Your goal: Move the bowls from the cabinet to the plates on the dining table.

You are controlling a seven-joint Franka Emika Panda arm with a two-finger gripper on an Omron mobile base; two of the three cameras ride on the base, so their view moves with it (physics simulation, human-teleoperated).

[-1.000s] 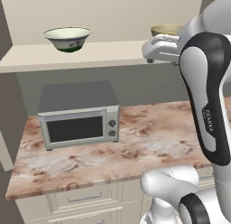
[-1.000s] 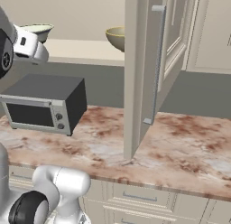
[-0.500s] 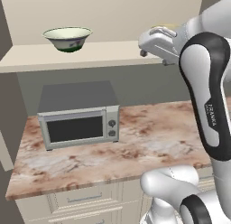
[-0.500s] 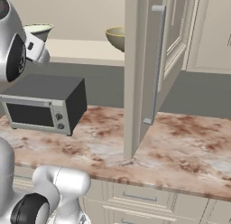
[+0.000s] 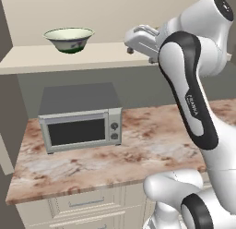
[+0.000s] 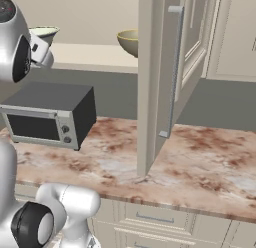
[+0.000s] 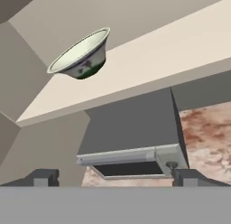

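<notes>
The cream-white bowl [image 5: 69, 39] with a dark green base stands on the cabinet's beige shelf [image 5: 92, 57], towards its left end. My gripper [image 5: 133, 39] hovers at shelf height to the bowl's right, apart from it, open and holding nothing. In the hand view the bowl [image 7: 81, 53] sits up and to the left of the gripper [image 7: 115, 178], whose fingertips [image 7: 43, 177] stand wide. The olive-tan bowl [image 6: 129, 42] rests further right on the shelf [image 6: 90, 57], partly behind the open cabinet door [image 6: 172, 77]. The plates and the dining table are out of view.
A grey microwave [image 5: 80, 124] stands on the pink-brown marbled counter [image 5: 138, 154] below the shelf. The open door with its long bar handle [image 6: 175, 67] juts out over the counter on the right. Cream drawer fronts [image 6: 155, 222] run below the counter edge.
My hand has moved left along the shelf front and slightly up, away from the olive-tan bowl and closer to the cream-white one. The jaws stayed open. Both bowls stayed put.
</notes>
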